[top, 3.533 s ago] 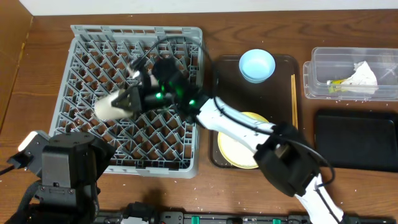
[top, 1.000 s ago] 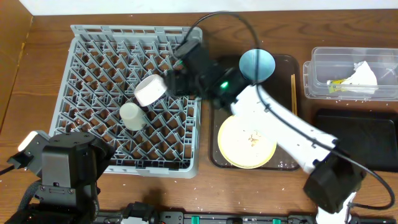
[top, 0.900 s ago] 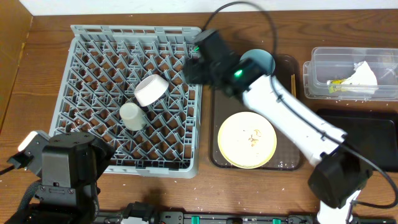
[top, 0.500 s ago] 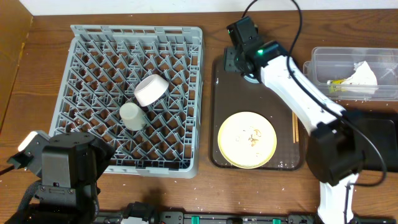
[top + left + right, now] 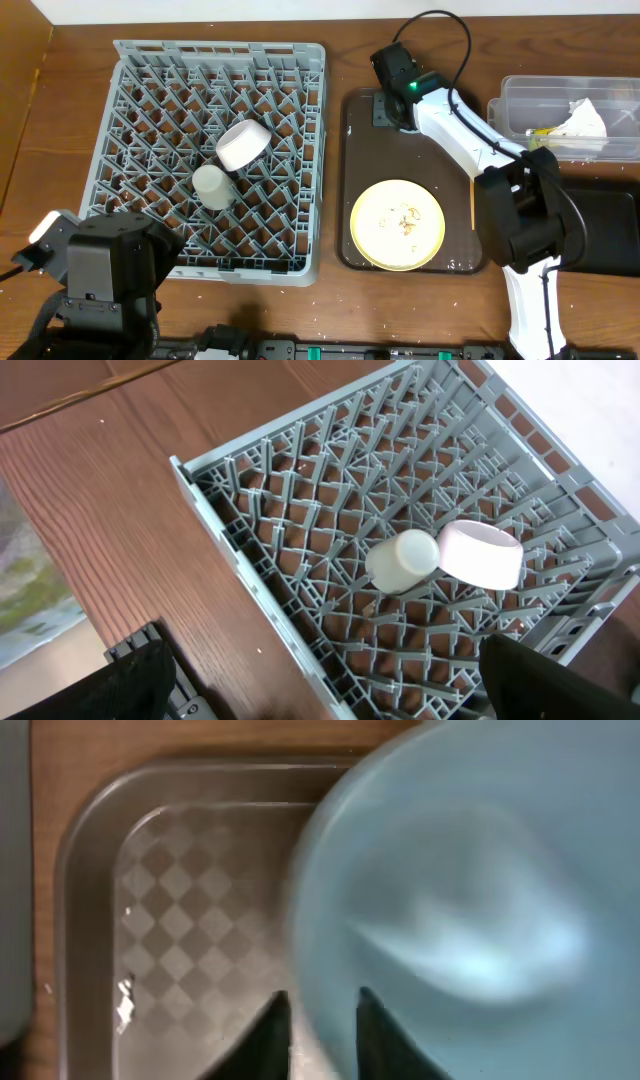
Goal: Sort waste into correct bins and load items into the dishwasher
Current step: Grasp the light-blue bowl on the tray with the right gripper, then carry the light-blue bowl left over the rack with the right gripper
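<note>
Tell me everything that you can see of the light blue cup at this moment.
The light blue cup is round, smooth and slightly glossy; the wrist view blurs it. It stands mouth up, seemingly empty, near a corner of the dark brown tray. The fingers of the right gripper straddle its rim, not yet shut on it. From overhead the arm hides it.

Right arm (image 5: 455,125): white glossy link shells, black joint housings, green LED (image 5: 412,86) lit near wrist, thin black cable (image 5: 440,18) looping off top. Base-end joint bulky, black. Right end effector (image 5: 318,1038): two dark fingers (image 5: 272,1032), blurred. Left arm (image 5: 105,268): boxy dark grey housing, small white cap (image 5: 45,228) at one corner. Left end effector (image 5: 345,682): dark matte fingers, notched edge on one.
</note>
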`<action>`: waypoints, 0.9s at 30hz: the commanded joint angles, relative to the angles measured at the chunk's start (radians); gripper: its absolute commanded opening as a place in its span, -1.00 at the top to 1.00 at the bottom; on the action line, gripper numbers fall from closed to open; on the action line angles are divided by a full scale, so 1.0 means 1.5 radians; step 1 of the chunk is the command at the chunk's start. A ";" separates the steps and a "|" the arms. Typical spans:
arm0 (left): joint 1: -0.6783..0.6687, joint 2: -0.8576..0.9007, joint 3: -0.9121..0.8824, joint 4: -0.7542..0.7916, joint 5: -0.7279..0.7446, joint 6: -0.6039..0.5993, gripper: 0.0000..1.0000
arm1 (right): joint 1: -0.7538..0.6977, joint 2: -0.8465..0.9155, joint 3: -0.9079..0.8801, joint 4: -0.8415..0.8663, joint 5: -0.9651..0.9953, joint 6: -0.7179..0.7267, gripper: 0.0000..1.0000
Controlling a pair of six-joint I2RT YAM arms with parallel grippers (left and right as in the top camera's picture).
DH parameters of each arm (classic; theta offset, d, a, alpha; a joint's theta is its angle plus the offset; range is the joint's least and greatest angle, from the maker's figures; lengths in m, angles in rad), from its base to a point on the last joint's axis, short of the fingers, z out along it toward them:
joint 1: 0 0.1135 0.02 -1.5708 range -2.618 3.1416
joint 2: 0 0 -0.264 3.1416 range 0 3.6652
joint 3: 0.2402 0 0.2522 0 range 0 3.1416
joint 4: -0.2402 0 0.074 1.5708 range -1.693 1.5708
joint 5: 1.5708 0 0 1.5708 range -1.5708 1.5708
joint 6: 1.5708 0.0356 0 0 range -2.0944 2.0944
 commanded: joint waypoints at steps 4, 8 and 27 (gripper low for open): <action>0.004 0.000 0.005 -0.002 -0.009 -0.006 -0.96 | 0.002 -0.026 0.002 -0.021 -0.006 -0.026 0.98; 0.004 0.000 0.005 -0.002 -0.009 -0.006 -0.96 | 0.002 -0.074 0.002 -0.031 -0.066 -0.026 0.98; 0.004 0.000 0.005 -0.002 -0.009 -0.006 -0.96 | 0.019 -0.252 0.002 0.081 -0.638 0.069 0.98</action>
